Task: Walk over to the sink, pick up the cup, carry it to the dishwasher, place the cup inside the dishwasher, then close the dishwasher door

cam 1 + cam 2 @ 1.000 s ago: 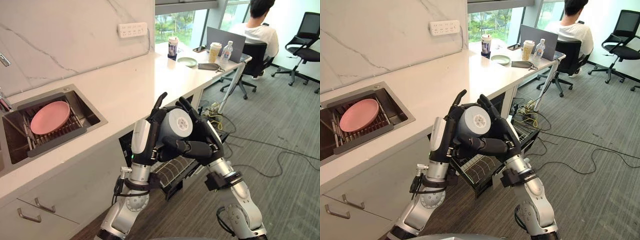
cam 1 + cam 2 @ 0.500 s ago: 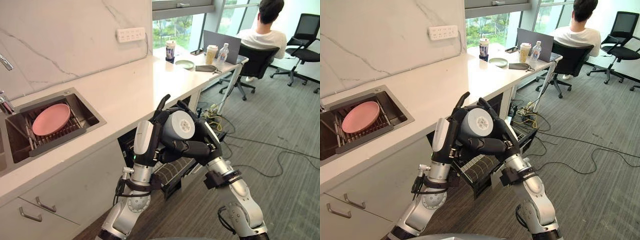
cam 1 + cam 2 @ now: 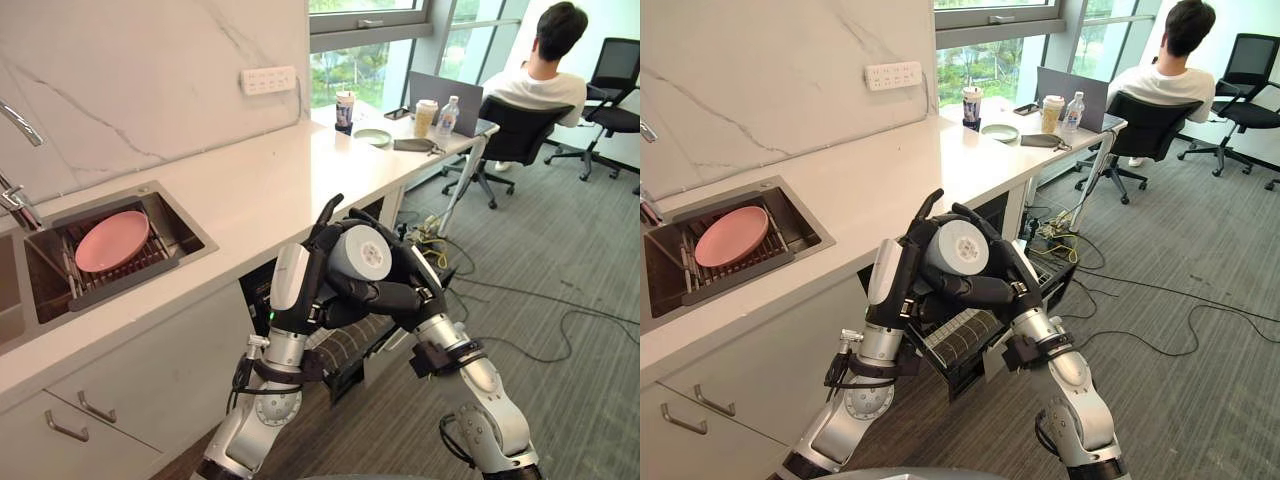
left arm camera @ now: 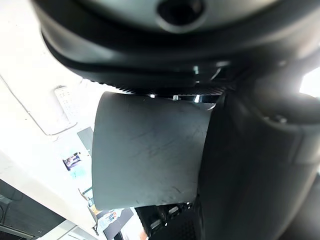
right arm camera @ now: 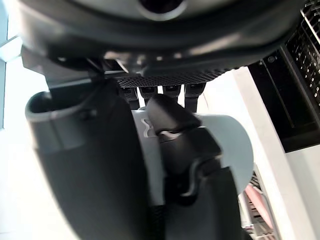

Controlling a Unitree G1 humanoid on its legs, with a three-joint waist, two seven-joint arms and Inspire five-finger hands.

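We see the cup (image 3: 362,252), a smooth pale grey cylinder with a flat round base facing us, lifted clear of the desk (image 3: 270,180) and clamped between both robot hands in front of the open dishwasher (image 3: 965,340). The left robot hand (image 3: 296,285) closes on the cup's left side, with one dark finger standing up past its rim. The right robot hand (image 3: 400,295) wraps its curled fingers under and across the cup from the right. In the left wrist view, the cup's (image 4: 150,150) matte wall shows fine scratches and lies flat against the palm. In the right wrist view, a dark finger presses over the cup's rounded pale body. The desk is glossy white stone below a veined marble wall carrying a white socket strip (image 3: 267,80). A steel sink (image 3: 195,243) set into the desk holds a round pink plate (image 3: 112,240) on a slatted rack. Since half a second ago the whole picture has shifted, so the camera has moved, while the two-handed grip and the cup's place between the hands look unchanged. A person (image 3: 545,75) sits at the far end.
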